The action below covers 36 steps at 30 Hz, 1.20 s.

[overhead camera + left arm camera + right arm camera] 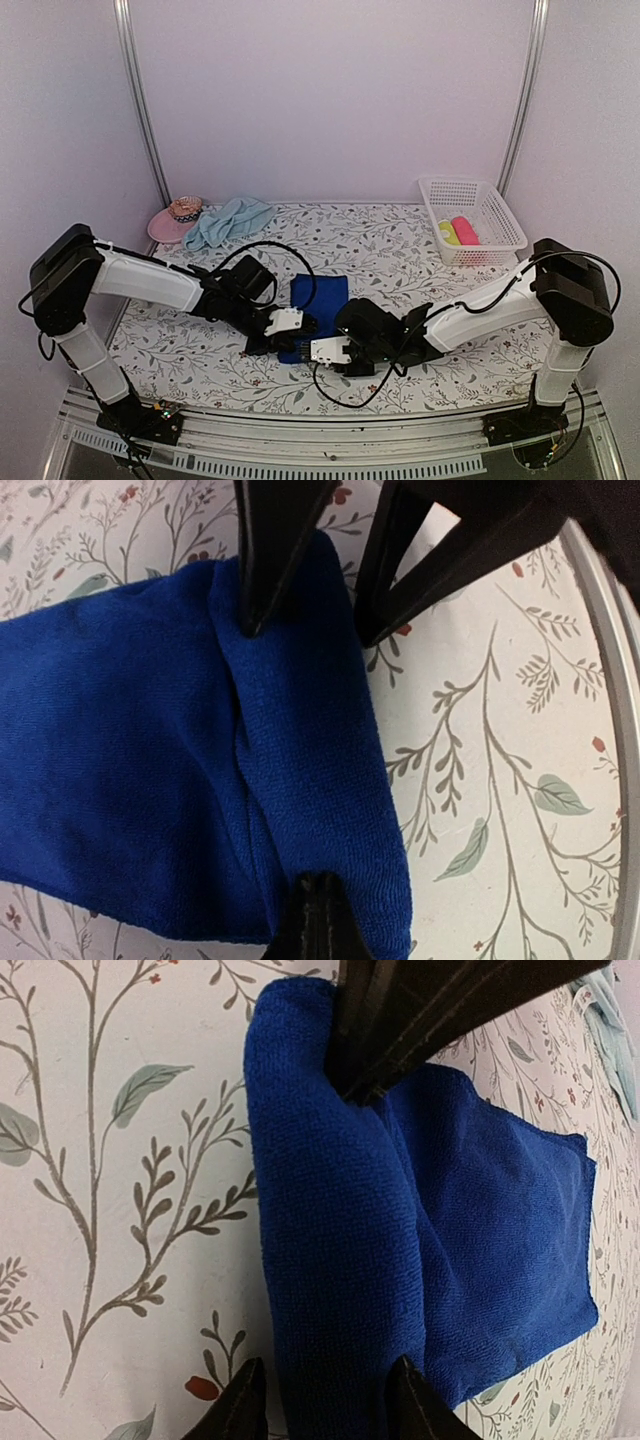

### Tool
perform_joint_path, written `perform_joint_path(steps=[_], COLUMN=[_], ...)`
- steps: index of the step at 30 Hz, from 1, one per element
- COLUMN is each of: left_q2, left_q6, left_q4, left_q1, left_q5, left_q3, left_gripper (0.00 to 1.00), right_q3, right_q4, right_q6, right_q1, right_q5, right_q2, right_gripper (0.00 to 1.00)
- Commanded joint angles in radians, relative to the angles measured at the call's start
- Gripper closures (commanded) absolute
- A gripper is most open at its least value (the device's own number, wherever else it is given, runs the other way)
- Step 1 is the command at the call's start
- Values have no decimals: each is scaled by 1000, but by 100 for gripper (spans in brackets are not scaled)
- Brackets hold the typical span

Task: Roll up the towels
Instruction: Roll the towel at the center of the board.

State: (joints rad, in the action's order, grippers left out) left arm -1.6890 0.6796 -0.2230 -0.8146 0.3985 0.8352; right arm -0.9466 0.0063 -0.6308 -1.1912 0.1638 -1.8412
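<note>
Right wrist | right tool spread astride blue towel roll | left tool pinching its end

The leaf-printed worktop was enclosed by plain pale lilac walls, with two metal uprights at the rear corners and a metal rail along its near edge.

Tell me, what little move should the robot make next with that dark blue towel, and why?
Probably tip the rolled edge one more turn over the flat part. Only the near edge of the royal blue towel is rolled; the rest lies flat. The left fingers pinch one end of the roll, and the right fingers straddle the other.
</note>
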Motion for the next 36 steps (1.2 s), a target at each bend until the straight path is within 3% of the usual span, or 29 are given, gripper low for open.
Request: perform_joint_path(steps=[1, 7, 15, 18, 26, 36], left_q2=[-21, -2, 172, 263, 428, 430], left_q6=[4, 12, 12, 33, 154, 228], left_q4=[-58, -64, 78, 207, 445, 607], left_q1=[33, 52, 84, 88, 63, -57], left_q5=[-21, -11, -27, -53, -101, -229], left_q3=[10, 13, -62, -145, -371, -471], left_gripper=[100, 89, 42, 32, 29, 32], right_q3=[-21, -33, -82, -101, -171, -235], right_q4=[-57, -77, -177, -221, -328, -401], right_q6=[1, 20, 78, 115, 219, 306], right_q1=[-7, -7, 10, 28, 86, 177], right_q5=[38, 38, -63, -113, -265, -456], right_q2=[-47, -50, -41, -38, -55, -78], right_gripper=[61, 79, 87, 87, 86, 84])
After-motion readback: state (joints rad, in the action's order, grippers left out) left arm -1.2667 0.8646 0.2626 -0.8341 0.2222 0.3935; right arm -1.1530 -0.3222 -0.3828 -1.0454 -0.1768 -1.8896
